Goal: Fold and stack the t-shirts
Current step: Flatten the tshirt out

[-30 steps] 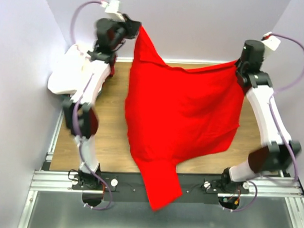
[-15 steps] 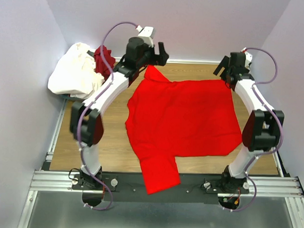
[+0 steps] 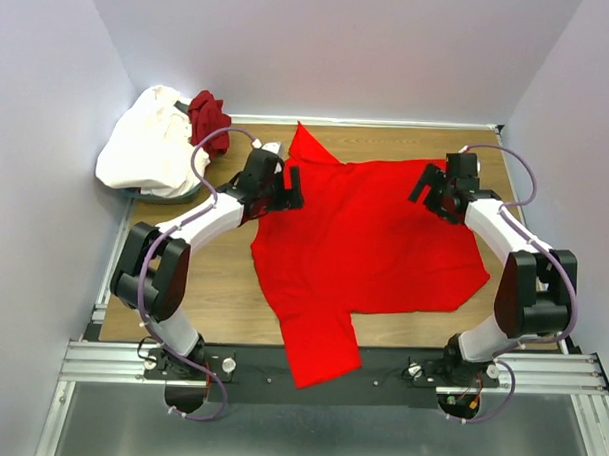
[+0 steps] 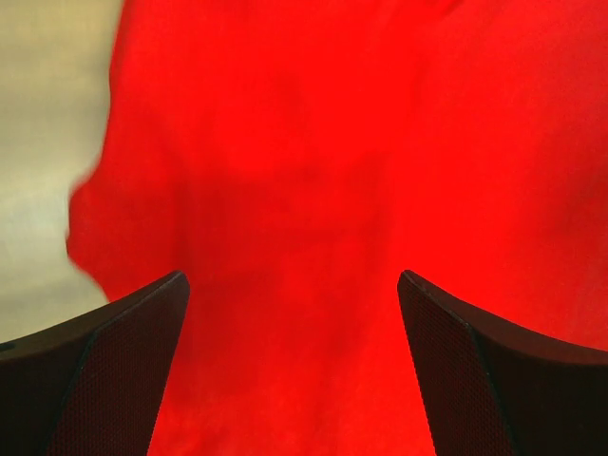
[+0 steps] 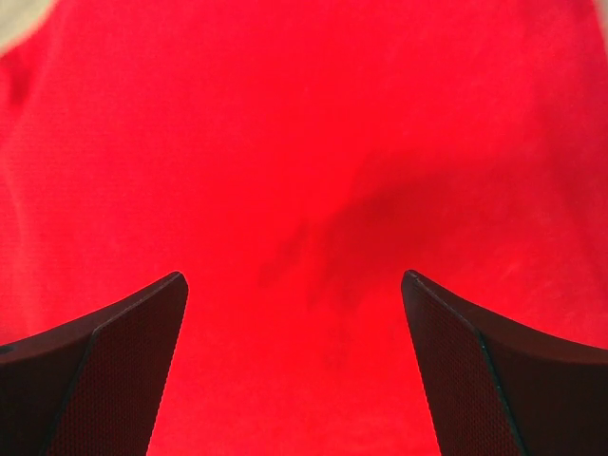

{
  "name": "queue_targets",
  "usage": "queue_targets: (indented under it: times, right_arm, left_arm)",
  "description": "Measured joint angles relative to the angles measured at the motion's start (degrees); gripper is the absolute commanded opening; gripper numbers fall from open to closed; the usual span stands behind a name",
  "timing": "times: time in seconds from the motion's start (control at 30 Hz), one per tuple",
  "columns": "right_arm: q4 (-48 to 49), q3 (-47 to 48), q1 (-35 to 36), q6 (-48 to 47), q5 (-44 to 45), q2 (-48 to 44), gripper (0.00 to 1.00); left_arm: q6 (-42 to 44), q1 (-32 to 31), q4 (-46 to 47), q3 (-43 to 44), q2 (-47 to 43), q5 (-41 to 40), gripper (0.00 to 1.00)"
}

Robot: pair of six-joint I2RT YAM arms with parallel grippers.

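Risk: the red t-shirt (image 3: 369,245) was seen lying askew, one end draped over the table's (image 3: 213,275) near edge, so a fold could be pulled crooked | white t-shirt (image 3: 147,147) and maroon t-shirt (image 3: 208,113) were heaped far left | left gripper (image 3: 286,192) was held agape, empty, just over the red t-shirt's left edge | right gripper (image 3: 431,187) likewise over its right part.

Up close, the bright red t-shirt (image 5: 304,142) runs off each wrist view on most sides, and the left view is blurred. From above, the left gripper (image 3: 289,190) hides part of its far left edge. The maroon t-shirt (image 3: 206,113) is bunched against the white t-shirt (image 3: 152,148), and its shape is impossible to make out.
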Motion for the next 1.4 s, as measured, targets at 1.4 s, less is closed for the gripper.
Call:
queue_targets:
  times: [1.4]
  right_arm:
    - [1.0, 1.5, 2.3, 4.3, -2.6, 12.9, 1.00]
  left_arm:
    - [-3.4, 6.5, 7.1, 10.3, 21.4, 6.1, 0.98]
